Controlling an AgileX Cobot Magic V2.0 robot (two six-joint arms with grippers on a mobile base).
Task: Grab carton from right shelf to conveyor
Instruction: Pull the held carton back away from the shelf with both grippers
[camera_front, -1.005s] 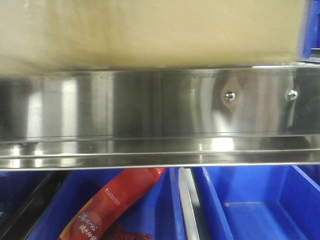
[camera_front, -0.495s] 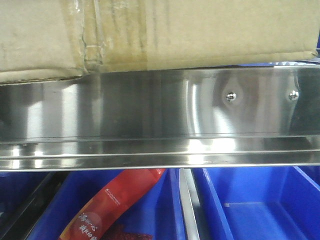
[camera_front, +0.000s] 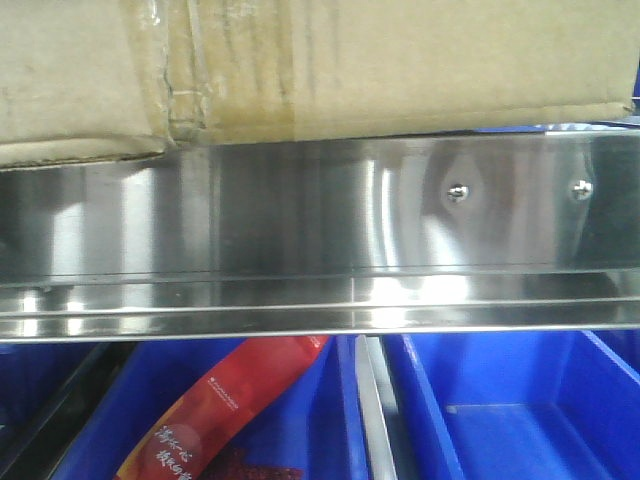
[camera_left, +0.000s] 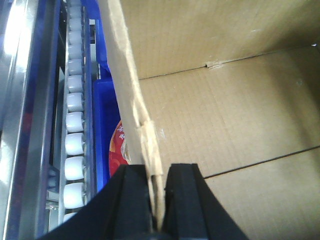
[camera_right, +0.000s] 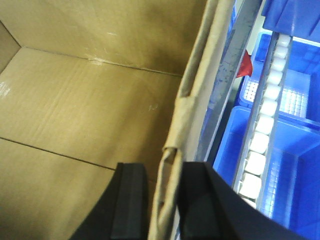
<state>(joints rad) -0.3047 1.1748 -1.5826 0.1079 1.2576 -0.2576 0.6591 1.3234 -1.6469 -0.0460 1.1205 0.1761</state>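
The brown carton is held up by both my grippers just above the right shelf's shiny steel front rail, which bears two screws. A creased, taped seam runs down the carton's face at left. In the left wrist view my left gripper is shut on the carton's left wall, with the open inside of the carton to its right. In the right wrist view my right gripper straddles the right wall and pinches it; the carton's floor lies to the left. The conveyor is out of view.
Blue bins sit on the level below the rail, one holding a red snack packet. Rows of white rollers and more blue bins flank the carton on both sides.
A second ago the carton's face was a blur; it now shows sharp, with its taped seam in view. Since half a second ago almost nothing has shifted.
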